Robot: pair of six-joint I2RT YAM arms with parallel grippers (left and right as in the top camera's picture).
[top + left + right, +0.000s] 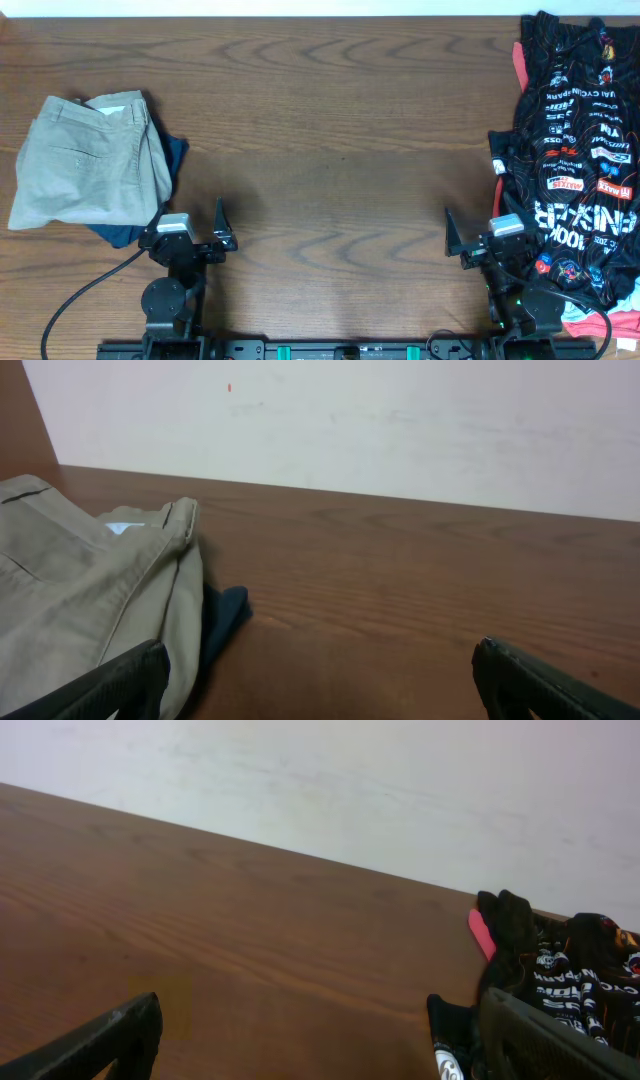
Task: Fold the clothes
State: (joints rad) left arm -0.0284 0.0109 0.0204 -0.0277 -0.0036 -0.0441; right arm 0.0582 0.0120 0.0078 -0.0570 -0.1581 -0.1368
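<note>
Black left gripper and right gripper, each with pointed fingers and a silver block; a black cable leaves the left base.

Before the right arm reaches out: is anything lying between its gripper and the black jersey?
Nothing visible does. The open right gripper sits right at the near edge of the black jersey; the khaki garment lies across the table beside the left gripper.
</note>
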